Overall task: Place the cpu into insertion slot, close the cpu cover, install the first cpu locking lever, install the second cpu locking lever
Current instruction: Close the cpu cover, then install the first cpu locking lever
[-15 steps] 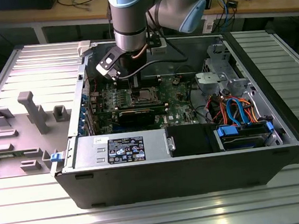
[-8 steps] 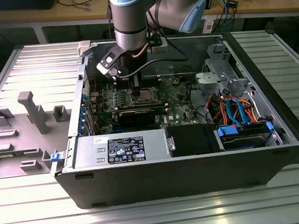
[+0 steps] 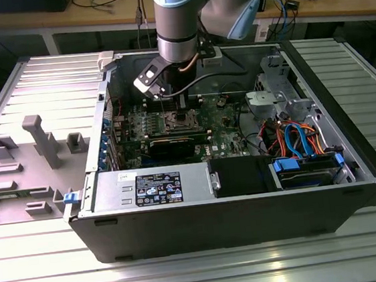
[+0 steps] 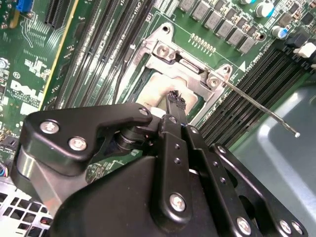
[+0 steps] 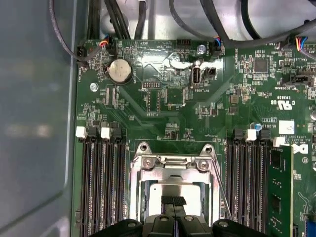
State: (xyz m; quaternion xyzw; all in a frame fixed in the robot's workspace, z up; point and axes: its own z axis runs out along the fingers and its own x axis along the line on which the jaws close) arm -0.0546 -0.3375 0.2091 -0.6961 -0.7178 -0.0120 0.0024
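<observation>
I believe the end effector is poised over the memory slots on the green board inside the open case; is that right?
Not quite: the end effector is poised over the silvery socket, which lies between the memory slots, as the first wrist view shows. The board is green and the case is open.

Bright, even overhead light fills the exterior view; the ribbed metal table (image 3: 275, 266) throws back white glare near its front edge, while the inside of the computer case (image 3: 237, 220) lies in deeper shade beneath the arm (image 3: 175, 21). In the first wrist view a washed-out glare patch sits on the green circuit board (image 5: 173, 61) and the cpu cover (image 5: 173, 165) gleams. In the second wrist view the black gripper (image 4: 174, 96) carries only soft highlights along its edges
</observation>
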